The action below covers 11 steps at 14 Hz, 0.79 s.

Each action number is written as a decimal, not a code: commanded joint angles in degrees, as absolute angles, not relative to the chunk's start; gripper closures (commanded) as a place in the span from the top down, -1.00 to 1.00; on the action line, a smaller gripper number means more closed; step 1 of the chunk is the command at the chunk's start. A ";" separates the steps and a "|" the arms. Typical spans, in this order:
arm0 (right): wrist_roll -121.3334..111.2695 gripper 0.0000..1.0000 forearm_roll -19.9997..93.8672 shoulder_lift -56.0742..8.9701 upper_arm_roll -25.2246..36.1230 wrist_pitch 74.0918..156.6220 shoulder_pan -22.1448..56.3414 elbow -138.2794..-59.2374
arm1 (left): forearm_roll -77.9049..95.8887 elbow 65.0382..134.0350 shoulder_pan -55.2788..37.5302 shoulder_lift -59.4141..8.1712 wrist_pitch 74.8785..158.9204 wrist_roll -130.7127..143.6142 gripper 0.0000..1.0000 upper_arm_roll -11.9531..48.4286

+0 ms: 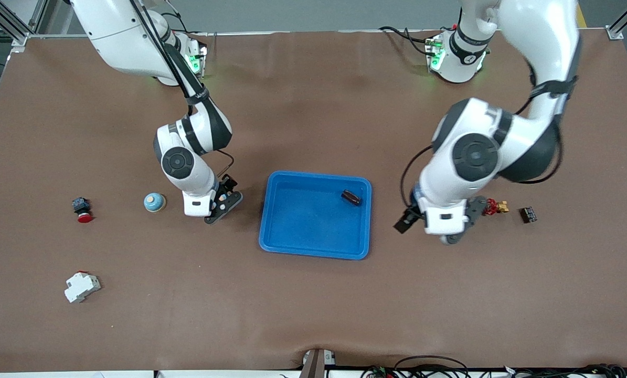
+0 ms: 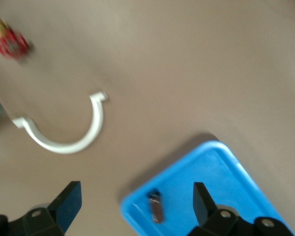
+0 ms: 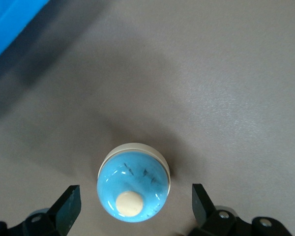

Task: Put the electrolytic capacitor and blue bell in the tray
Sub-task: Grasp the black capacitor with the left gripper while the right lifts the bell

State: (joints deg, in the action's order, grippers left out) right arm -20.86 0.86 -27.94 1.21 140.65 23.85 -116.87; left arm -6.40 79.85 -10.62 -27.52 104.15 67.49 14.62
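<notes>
The blue tray [image 1: 313, 247] sits mid-table. The electrolytic capacitor [image 1: 351, 197], small and dark, lies in its corner toward the left arm's end. My left gripper [image 1: 412, 220] hangs open just outside that corner. The left wrist view shows the capacitor [image 2: 156, 206] lying free in the tray [image 2: 221, 167], between my left gripper's [image 2: 135, 204] spread fingers and touching neither. The blue bell [image 1: 154, 202] stands on the table toward the right arm's end. My right gripper [image 1: 224, 205] is open between bell and tray. In the right wrist view the bell [image 3: 133, 189] shows between my right gripper's [image 3: 135, 206] fingers, untouched.
A white U-shaped clip [image 2: 73, 137] lies beside the tray under the left arm. A red-and-yellow part [image 1: 496, 206] and a black block [image 1: 528, 214] lie toward the left arm's end. A red push button [image 1: 82, 209] and a white breaker [image 1: 82, 286] lie past the bell.
</notes>
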 commanded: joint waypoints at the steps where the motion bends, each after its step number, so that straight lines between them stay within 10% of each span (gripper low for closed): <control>1: -21.45 1.00 1.23 -28.82 0.88 141.15 23.73 -117.07 | -8.00 81.04 -5.03 -24.70 100.56 53.05 1.00 14.94; 8: -21.36 1.00 1.23 -29.62 0.88 141.15 23.73 -116.98 | -11.15 86.73 9.93 -25.22 99.40 28.93 1.00 15.12; 9: -21.27 0.32 1.32 -29.62 0.88 141.15 23.73 -116.98 | -11.60 88.14 11.15 -25.57 100.19 28.66 1.00 15.20; 11: -21.27 -0.36 1.49 -29.53 0.88 141.07 23.73 -116.89 | -11.51 91.21 13.52 -27.15 103.60 26.03 1.00 15.21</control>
State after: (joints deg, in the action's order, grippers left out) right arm -20.85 0.89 -29.55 1.12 140.77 23.87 -116.86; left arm -10.17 87.87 11.73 -26.56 100.44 28.20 14.40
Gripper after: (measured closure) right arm 0.189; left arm 0.000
